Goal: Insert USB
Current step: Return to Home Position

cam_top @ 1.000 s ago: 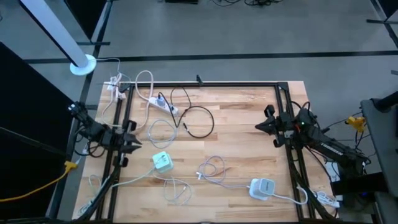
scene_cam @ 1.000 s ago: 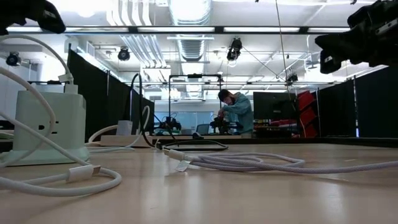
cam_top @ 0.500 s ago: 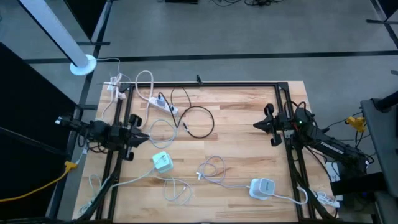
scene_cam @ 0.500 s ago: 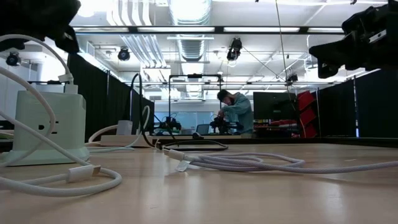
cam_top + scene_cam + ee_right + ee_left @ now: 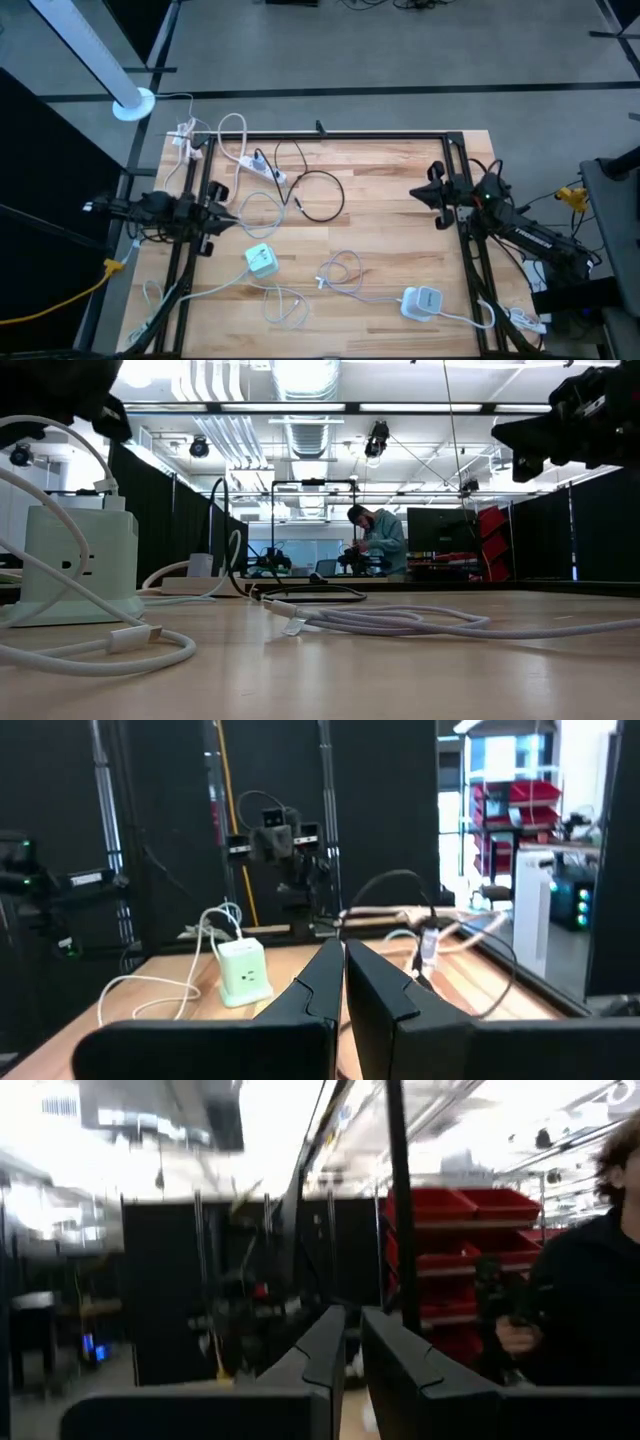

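A pale green charger cube (image 5: 261, 260) stands on the wooden table near its left side, also seen in the right wrist view (image 5: 243, 970). A white USB cable (image 5: 341, 270) lies coiled at the table's middle, its plug end (image 5: 292, 625) flat on the wood. A white charger (image 5: 422, 302) lies near the front right. My left gripper (image 5: 231, 221) hovers at the left edge, shut and holding nothing (image 5: 352, 1350). My right gripper (image 5: 414, 193) hovers at the right edge, shut and holding nothing (image 5: 344, 970). Both point inward, well above the table.
A white power strip (image 5: 265, 168) with cords and a black cable loop (image 5: 318, 195) lie at the far left and middle. More white cable (image 5: 285, 305) lies near the front. A black frame (image 5: 380, 135) borders the table. A person (image 5: 378, 540) stands in the room beyond.
My left gripper has swung from slanting toward the near edge round toward the far edge, and now points straight across toward the table's right. It has stayed shut. The cables and chargers have not moved.
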`<action>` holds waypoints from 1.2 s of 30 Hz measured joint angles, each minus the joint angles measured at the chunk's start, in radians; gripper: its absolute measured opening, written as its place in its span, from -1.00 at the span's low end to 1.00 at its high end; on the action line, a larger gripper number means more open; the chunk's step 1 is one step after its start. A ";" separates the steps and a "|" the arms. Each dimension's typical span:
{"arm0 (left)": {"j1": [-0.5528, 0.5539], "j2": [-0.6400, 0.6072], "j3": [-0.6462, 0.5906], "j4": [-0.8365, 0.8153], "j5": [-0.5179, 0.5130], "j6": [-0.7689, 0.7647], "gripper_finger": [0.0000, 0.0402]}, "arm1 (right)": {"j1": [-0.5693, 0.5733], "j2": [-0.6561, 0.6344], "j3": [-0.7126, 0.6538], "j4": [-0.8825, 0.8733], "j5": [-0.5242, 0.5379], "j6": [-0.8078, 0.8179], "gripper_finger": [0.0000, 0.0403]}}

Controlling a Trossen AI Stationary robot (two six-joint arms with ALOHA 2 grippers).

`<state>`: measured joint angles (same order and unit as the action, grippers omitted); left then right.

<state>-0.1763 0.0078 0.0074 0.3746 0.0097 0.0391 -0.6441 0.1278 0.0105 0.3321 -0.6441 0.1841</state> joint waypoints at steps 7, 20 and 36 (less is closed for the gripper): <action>0.005 0.001 0.000 -0.070 -0.114 0.088 -0.87 | -0.003 0.000 0.000 -0.037 -0.010 0.002 -1.00; 0.166 -0.008 0.000 -0.029 0.370 0.055 -0.87 | -0.004 0.000 0.000 -0.039 0.000 0.008 -1.00; 0.326 0.104 0.000 -0.268 -0.179 -0.267 -0.87 | -0.005 0.000 0.000 -0.045 0.066 0.007 -1.00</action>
<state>0.1494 0.1114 0.0074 0.1070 -0.1696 -0.2280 -0.6487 0.1276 0.0105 0.2872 -0.5783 0.1906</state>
